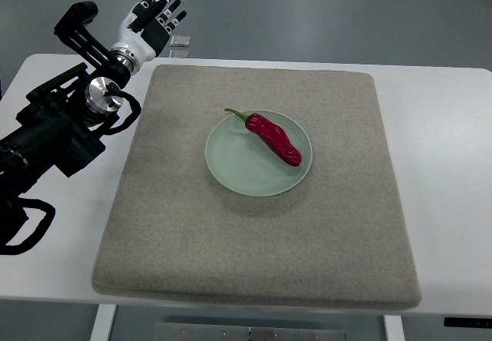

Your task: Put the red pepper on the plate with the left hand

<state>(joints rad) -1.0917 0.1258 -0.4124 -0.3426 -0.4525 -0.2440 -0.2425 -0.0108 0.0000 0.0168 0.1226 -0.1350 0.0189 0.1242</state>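
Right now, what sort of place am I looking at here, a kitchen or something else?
Probably a robot lab or test bench, not a kitchen: a plain white table with a grey mat, one plate holding a red pepper, a bare grey floor, and the robot's left hand raised nearby.

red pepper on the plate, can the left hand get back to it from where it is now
Probably yes. The left hand hangs open past the mat's far-left corner, holding nothing, and nothing stands between it and the red pepper, which lies uncovered on the pale green plate.
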